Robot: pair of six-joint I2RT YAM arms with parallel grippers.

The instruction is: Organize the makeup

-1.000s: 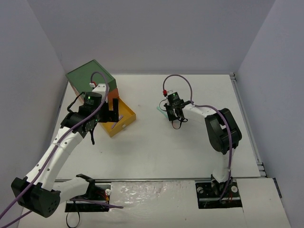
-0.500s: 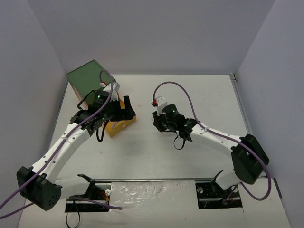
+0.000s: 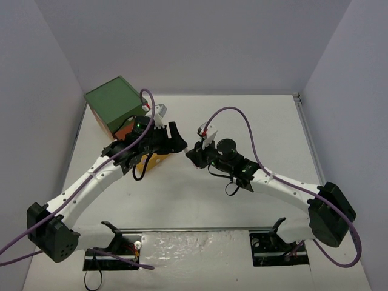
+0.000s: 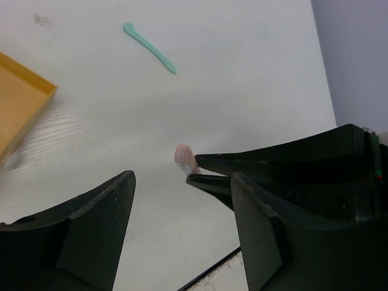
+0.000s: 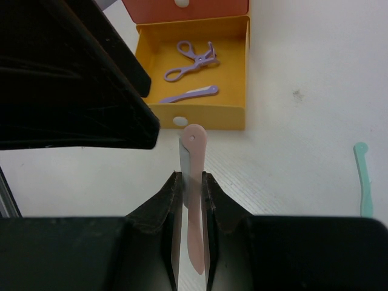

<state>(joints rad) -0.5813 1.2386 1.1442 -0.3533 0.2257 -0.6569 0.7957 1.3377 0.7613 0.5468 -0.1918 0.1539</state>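
White worktop (image 3: 200, 200), matte with faint grain, plain grey walls (image 3: 182, 42) on three sides. The two arms meet over the middle of it, slightly left of centre.

Right end effector (image 5: 189, 182): clamped on the pink tool (image 5: 194, 145), fingers on both narrow edges at mid-length. The rounded tip with its small hole sticks out free, clear of the surface.

Left end effector (image 4: 182, 185): open, fingers well apart, facing that free tip and not touching it. Looks like a handover.

Handling guess: the pink tool is thin flat plastic, very light, a bit flexy, with smooth and probably slick faces. Take it across the flat faces on the exposed tip section, not edge-on, and use low force.

Teal tool (image 4: 150, 47): a slim curved stick with a blob end, lying flat on bare worktop apart from the drawer. Low profile makes it awkward to pinch.

Further out, towards the far-left corner, is the open yellow drawer (image 5: 224, 116). It holds a purple scissor-shaped tool (image 5: 189, 59) and a purple stick (image 5: 189, 94). The orange drawer (image 5: 212, 7) above it is shut. Behind them the green-topped box (image 3: 112, 100) sits in that corner.
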